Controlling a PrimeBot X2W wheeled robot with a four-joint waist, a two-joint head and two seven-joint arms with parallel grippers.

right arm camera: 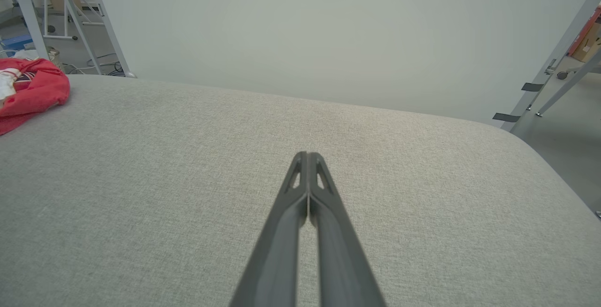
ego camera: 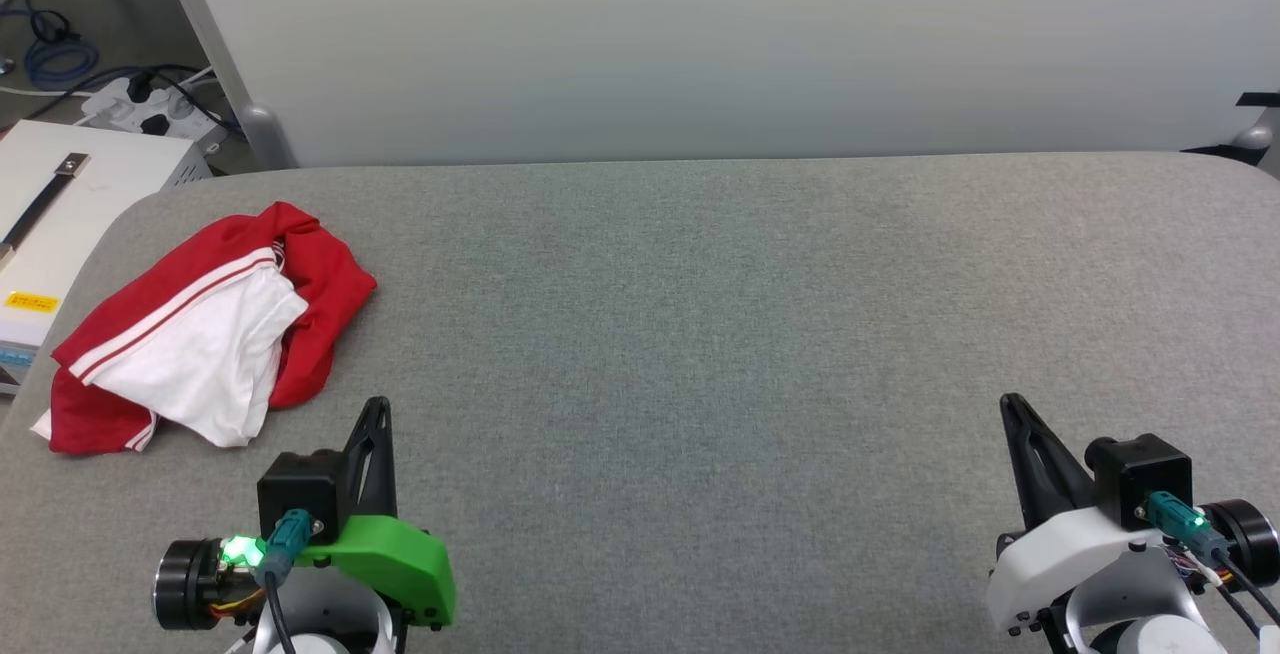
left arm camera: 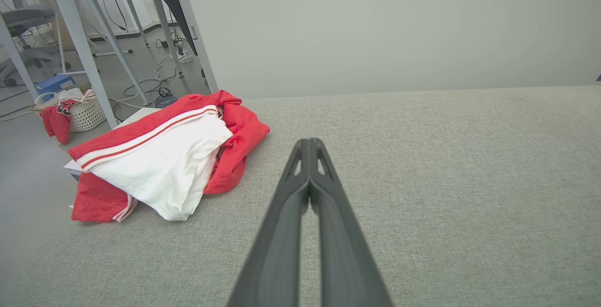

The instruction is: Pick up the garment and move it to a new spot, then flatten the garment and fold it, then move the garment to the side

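Soft cloth garment [ego camera: 215, 329], matt felt table [ego camera: 700, 334]

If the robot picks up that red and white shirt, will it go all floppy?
Probably floppy: the shirt lies crumpled in soft folds, so it should dangle and unfold. It looks like thin cloth, so likely light. Pushed, it may bunch up on the grey tabletop rather than slide.

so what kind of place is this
Probably a robotics lab or test room: a grey fabric-covered table backed by a pale partition panel, a white power strip and loose cables on the floor, grey metal desk legs.
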